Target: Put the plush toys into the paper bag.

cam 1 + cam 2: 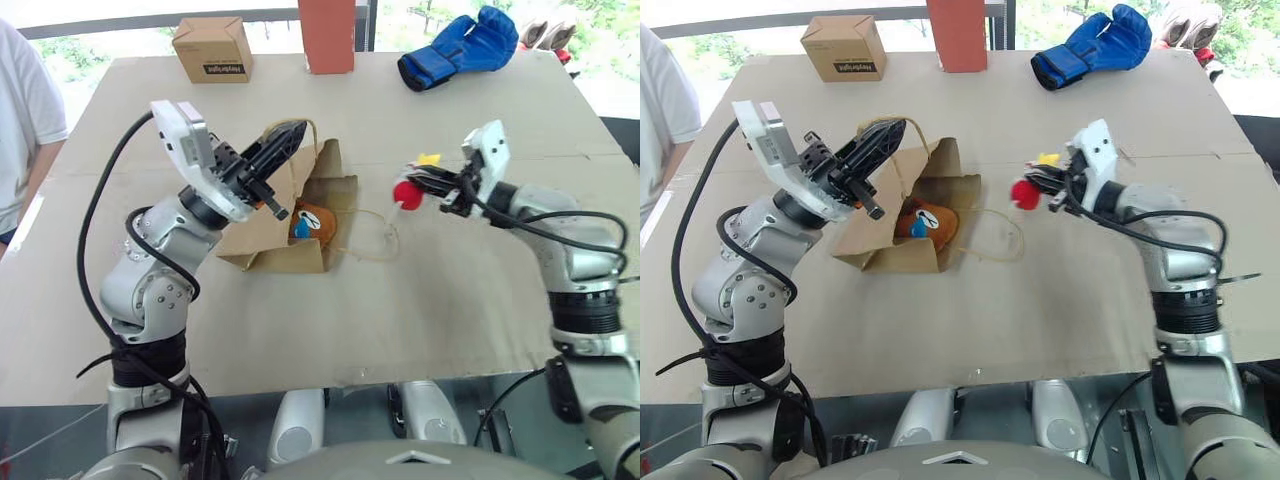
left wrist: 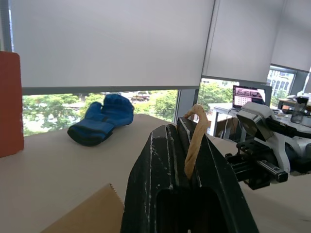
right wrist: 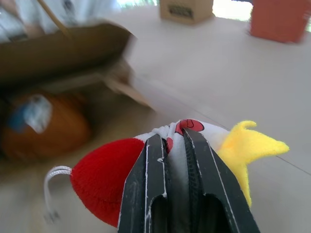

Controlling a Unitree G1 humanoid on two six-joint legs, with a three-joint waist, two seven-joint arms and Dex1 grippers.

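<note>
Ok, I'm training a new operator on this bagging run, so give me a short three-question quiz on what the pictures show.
1. True or false: the brown bear head already lies in the paper bag.
2. What is the left gripper shut on?
A. a bag handle
B. the boxing glove
C. the cardboard box
3. Fill in: the right gripper holds the white plush toy, whose tip is ____.

Key: 1 true; 2 A, the tan loop handle; 3 red.

At my desk's (image 1: 450, 300) far edge sit a cardboard box (image 1: 212, 49), a red-orange block (image 1: 326, 35) and a blue boxing glove (image 1: 460, 47); a person's white sleeve (image 1: 22, 110) shows beside it.
</note>
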